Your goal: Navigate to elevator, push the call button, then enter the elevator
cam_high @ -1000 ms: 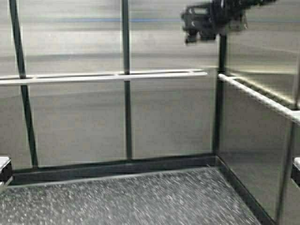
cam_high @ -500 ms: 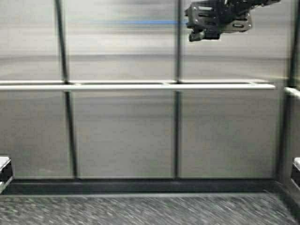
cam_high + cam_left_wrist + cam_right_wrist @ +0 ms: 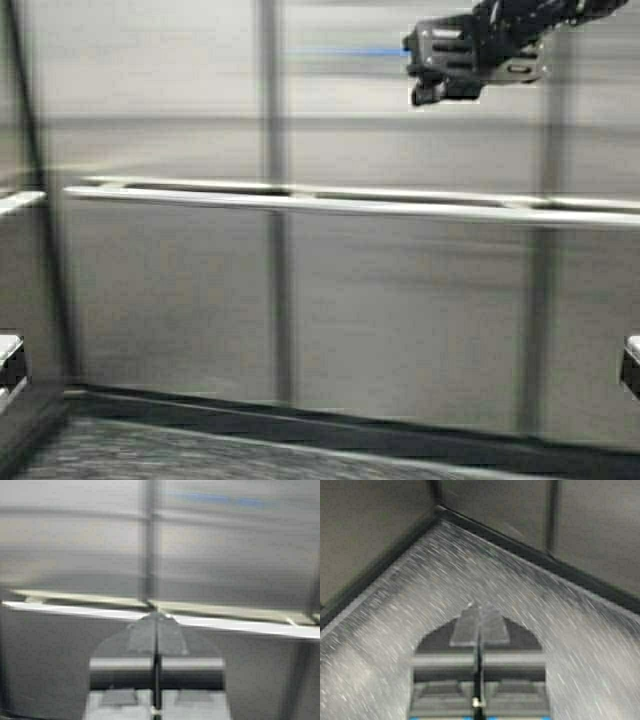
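Note:
I am inside the elevator (image 3: 400, 300), facing brushed steel wall panels with a horizontal handrail (image 3: 350, 205) across them. The call button is out of view. My right gripper (image 3: 430, 95) hangs high at the upper right. In its wrist view the right gripper (image 3: 479, 607) is shut on nothing, above the speckled floor (image 3: 560, 620) near a corner. My left gripper (image 3: 156, 616) is shut and empty, level with the handrail (image 3: 240, 625); it does not show in the high view.
A wall corner (image 3: 35, 300) stands at the far left, with a short piece of side rail (image 3: 15, 202). Dark skirting (image 3: 330, 430) runs along the wall foot above a strip of speckled floor (image 3: 150, 452). The walls are close ahead.
The robot has turned left: the whole scene slid right, the right-hand corner left the view and a left-hand corner came in. Both grippers stay shut.

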Controlling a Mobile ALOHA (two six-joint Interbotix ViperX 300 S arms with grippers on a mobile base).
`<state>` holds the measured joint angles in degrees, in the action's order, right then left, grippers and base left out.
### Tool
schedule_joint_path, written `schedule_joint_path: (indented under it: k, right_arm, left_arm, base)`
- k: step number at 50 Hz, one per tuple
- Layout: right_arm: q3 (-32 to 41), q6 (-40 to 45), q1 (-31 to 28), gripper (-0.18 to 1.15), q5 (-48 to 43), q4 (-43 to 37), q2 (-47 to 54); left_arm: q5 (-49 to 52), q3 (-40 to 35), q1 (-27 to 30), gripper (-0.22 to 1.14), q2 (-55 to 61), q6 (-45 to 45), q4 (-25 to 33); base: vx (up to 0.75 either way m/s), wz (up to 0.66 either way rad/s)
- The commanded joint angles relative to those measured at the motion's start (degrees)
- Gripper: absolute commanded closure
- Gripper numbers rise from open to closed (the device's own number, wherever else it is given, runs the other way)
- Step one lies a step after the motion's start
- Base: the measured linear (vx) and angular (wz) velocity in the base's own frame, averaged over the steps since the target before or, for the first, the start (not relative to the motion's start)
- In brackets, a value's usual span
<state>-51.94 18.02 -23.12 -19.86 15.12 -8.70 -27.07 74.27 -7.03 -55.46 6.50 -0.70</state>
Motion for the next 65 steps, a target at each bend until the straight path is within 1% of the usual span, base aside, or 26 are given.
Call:
schedule_joint_path:
  k: [1,13,40,65]
  right_arm:
    - [1.05,-0.09,-0.26,0.91,-0.53,0.00,-2.46]
    - [1.67,0.18,-0.26,0.91,-0.53,0.00,-3.87]
    - [1.76,0.26,-0.26,0.91,-0.79,0.00,-4.39]
    - [2.02,0.18,-0.26,0.91,-2.90,0.00,-5.10]
  left_arm:
    - [0.00,-0.53,0.09,0.89,0.09,0.18,0.18]
    - [0.26,-0.97,0.09,0.89,2.55,-0.09,0.18]
    - [-0.09,-2.20,0.09,0.89,5.62,-0.18,0.18]
    - [-1.23,-4.04,0.09,0.89,7.65,0.70,0.00]
  base:
    - [0.29,0.50]
    - [0.24,0.60]
    - [0.15,0.76]
    - [0.08,0.51]
